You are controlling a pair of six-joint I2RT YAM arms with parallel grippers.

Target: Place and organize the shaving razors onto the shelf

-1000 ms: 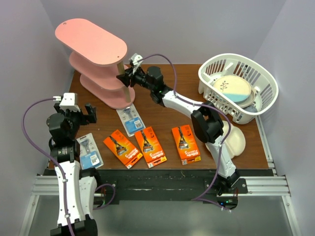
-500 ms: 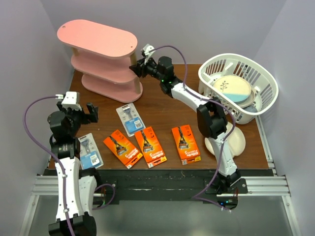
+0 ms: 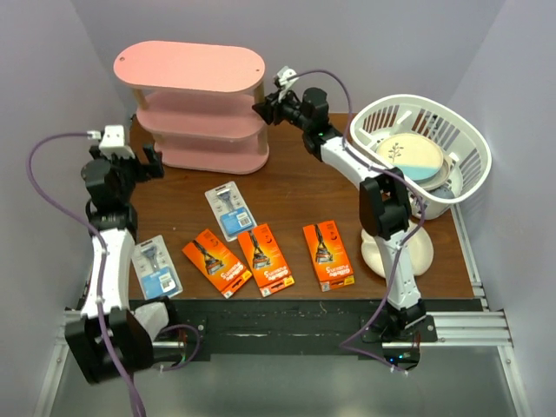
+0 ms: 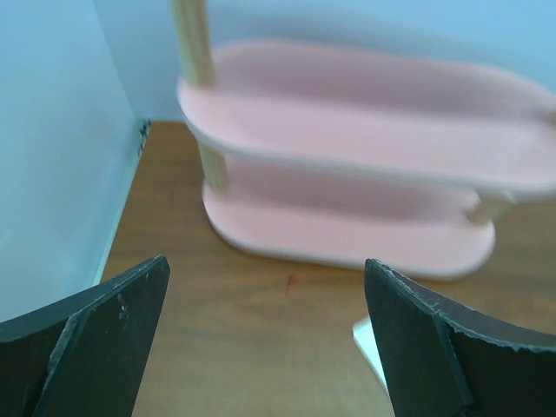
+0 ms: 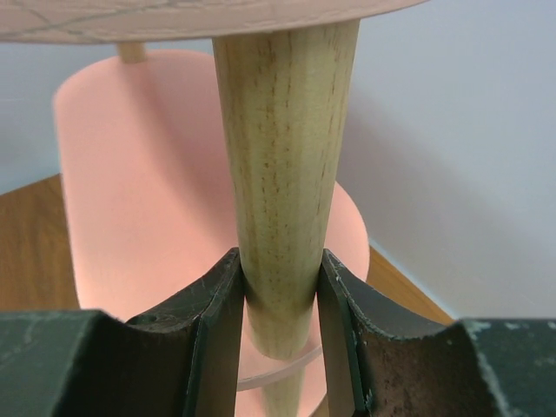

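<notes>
From above, the shelf (image 3: 195, 69) is seen upright at the back left of the desk (image 3: 287, 195), with the right gripper (image 3: 263, 109) set against its right end and the left gripper (image 3: 143, 165) held near its left end. All five razor packs (image 3: 265, 258) are laid flat on the desk in front, none yet on a board. A tall stand held by one end is judged easy to tip or skew if the right arm is swung before release. The white-and-blue pack (image 3: 228, 211) nearest its foot could then be swept aside. The basket (image 3: 417, 99) beside the right arm could also be knocked by the elbow.

In the left wrist view the fingers (image 4: 95, 347) are spread wide with nothing between them, and the shelf (image 4: 365, 130) is seen ahead, slightly blurred. If this arm is driven forward carelessly, the bottom board or a post could be struck and the shelf shoved.

In the right wrist view the gripper is shown clamped on a wooden post (image 5: 282, 148) just under the top board. Any twist or sideways pull here is likely to be passed into the joint, so the post could be loosened or the shelf levered off its base. On the smooth wood the grip could also be lost by sliding downward
</notes>
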